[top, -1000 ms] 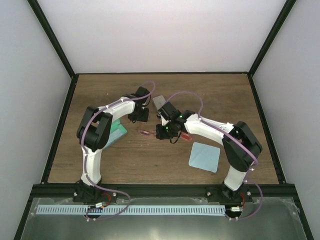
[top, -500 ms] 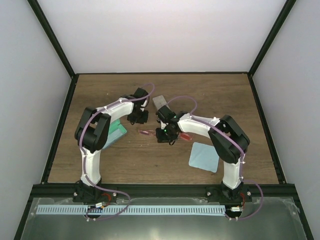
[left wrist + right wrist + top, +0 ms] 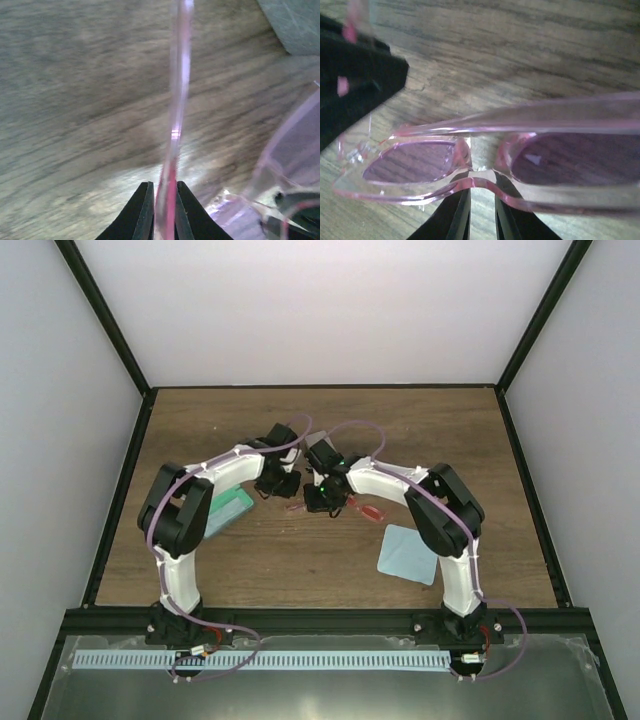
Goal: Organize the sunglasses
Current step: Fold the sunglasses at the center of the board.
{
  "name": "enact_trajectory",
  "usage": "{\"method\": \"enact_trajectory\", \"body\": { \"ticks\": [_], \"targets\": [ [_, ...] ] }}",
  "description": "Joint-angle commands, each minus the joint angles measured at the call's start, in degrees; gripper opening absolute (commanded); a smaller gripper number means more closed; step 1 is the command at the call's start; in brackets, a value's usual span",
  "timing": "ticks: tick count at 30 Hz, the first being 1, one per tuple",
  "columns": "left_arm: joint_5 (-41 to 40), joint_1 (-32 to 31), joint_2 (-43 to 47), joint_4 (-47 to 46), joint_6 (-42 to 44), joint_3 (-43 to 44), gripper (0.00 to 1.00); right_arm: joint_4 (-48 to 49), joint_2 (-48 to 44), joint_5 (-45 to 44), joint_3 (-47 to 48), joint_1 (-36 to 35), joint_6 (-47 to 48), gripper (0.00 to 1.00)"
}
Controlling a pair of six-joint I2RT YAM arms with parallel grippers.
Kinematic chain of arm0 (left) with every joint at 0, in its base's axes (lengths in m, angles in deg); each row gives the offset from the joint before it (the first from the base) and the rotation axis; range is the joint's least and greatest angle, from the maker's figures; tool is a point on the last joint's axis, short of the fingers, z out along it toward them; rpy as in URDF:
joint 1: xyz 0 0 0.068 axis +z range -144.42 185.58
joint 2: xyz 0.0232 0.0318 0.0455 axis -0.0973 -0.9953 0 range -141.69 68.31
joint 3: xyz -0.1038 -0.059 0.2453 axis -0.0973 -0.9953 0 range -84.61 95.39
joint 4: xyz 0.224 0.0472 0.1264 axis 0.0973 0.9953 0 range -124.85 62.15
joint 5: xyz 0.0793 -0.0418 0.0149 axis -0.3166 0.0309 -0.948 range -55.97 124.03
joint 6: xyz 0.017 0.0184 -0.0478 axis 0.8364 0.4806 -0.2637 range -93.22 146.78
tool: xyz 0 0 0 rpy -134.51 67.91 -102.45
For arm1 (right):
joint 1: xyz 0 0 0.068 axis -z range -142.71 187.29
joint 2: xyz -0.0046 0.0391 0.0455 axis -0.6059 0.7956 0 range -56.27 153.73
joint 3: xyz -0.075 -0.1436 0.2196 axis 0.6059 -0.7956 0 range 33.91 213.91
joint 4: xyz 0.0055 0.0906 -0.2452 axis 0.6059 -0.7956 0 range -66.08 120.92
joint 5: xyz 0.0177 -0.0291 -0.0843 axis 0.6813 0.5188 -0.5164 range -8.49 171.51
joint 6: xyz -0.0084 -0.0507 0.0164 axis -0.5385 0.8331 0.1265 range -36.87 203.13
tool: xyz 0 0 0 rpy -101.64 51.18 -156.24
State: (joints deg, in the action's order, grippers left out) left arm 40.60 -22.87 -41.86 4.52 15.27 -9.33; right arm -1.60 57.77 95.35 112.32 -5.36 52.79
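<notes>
Left jaws: we saw them clamped on an arm of the pink clear-plastic sunglasses (image 3: 179,75).
Right jaws: pinched that pair's bridge (image 3: 481,176).

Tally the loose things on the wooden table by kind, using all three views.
Sunglasses: 2, a pink clear-framed pair and a red-framed pair
Light-blue square cloth: 1
Teal flat item, partly covered, cloth or case unclear: 1
Grey textured case, only a corner showing: 1
Total: 5
</notes>
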Motion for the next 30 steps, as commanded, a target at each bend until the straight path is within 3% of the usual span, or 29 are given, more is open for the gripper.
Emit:
{"method": "enact_trajectory", "body": {
  "ticks": [1, 8, 21, 26, 30],
  "targets": [
    [2.1, -2.9, 1.7, 0.3, 1.9, -1.0, 0.1, -0.5, 2.7, -0.7, 4.8, 0.6, 3.0, 0.15],
    [6.1, -5.4, 3.6, 1.0, 3.2, -4.8, 0.13, 0.1, 4.8, 1.5, 7.1, 0.7, 4.3, 0.15],
    [-0.7, -5.2, 9.4, 1.1, 0.6, -5.5, 0.61, 1.0, -7.0, -1.7, -0.9, 0.6, 0.5, 0.15],
    [-0.9, -5.1, 11.7, -0.9, -1.2, -5.6, 0.7, 0.4, -8.2, -4.3, 0.1, 0.6, -1.1, 0.2],
    [-4.3, -4.0, 14.9, -2.7, -4.4, -6.8, 0.78, -0.2, -7.1, -5.1, 2.3, 0.6, -0.4, 0.43]
  ]
}}
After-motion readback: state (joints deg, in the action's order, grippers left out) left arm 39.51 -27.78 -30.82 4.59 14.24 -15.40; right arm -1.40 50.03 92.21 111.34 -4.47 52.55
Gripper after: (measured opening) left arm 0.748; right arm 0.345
